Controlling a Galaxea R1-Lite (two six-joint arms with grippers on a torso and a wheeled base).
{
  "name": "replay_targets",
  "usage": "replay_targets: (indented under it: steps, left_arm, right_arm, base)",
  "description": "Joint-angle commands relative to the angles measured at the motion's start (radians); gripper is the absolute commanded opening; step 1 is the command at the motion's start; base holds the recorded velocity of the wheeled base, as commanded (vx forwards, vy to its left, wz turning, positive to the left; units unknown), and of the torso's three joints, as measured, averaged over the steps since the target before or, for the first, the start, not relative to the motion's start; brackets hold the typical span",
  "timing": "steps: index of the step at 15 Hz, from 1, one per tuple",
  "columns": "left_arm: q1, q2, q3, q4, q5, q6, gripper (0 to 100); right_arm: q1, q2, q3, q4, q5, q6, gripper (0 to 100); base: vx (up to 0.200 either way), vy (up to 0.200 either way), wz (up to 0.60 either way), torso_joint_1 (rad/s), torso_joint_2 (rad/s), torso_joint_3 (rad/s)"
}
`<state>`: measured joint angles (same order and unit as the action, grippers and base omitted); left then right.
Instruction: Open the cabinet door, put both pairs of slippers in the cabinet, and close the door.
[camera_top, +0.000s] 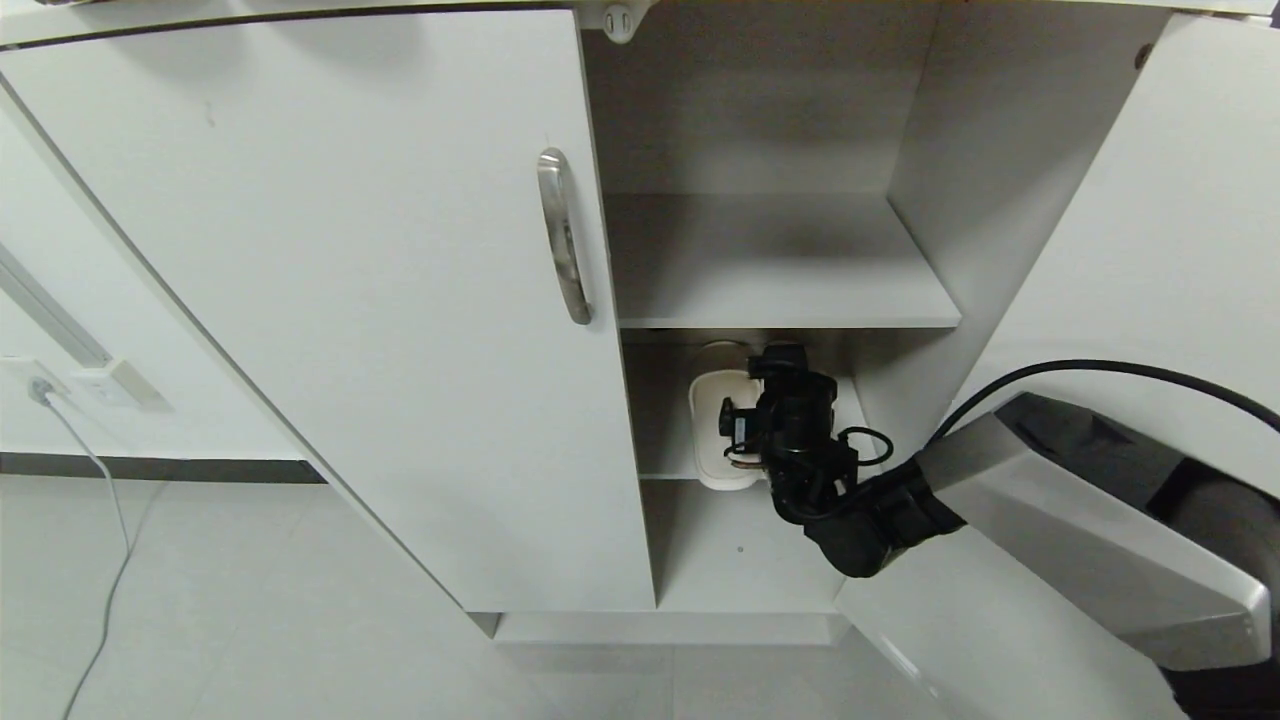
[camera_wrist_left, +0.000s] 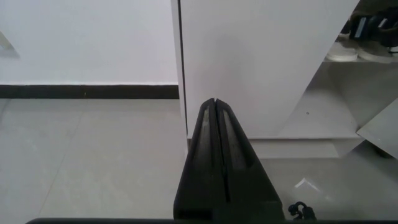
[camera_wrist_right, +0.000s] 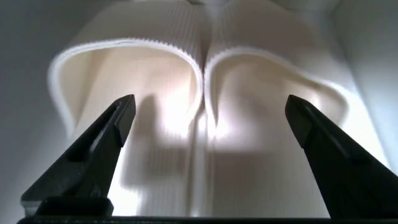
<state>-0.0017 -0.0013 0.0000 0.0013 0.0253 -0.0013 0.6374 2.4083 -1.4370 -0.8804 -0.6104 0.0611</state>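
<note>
White slippers (camera_wrist_right: 143, 137) first: draw right gripper (camera_wrist_right: 209, 104), jaws spread before the pair, straight back off the shelf (camera_top: 655, 430) without snagging; leave left gripper (camera_wrist_left: 214, 106) pressed together.

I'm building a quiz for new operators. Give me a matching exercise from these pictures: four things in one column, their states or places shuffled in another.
Things: 1 black left gripper; 2 black right gripper; 3 pair of white ribbed slippers; 4 white cabinet door with metal handle.
States: A lying on a shelf inside the cabinet; B fingers spread apart; C closed; D fingers pressed together.
Pairs: 1-D; 2-B; 3-A; 4-C.
</note>
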Motion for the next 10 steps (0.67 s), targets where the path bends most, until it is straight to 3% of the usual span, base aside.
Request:
replay_targets:
  steps: [1, 7, 10]
  left_arm:
    - [0.000, 0.001, 0.000, 0.000, -0.001, 0.000, 0]
    - [0.000, 0.001, 0.000, 0.000, 0.001, -0.002, 0]
    - [0.000, 0.001, 0.000, 0.000, 0.001, -0.002, 0]
  right_arm:
    - [0.051, -0.158, 0.178, -0.057, 0.000, 0.002, 100]
    - [0.171, -0.396, 0.616, -0.199, -0.008, 0.029, 100]
    - [0.186, -0.440, 0.678, -0.209, 0.001, 0.031, 100]
  base:
    - [0.000, 0.000, 0.00, 0.000, 0.00, 0.000]
    - [0.000, 0.000, 0.00, 0.000, 0.00, 0.000]
    - [0.000, 0.000, 0.00, 0.000, 0.00, 0.000]
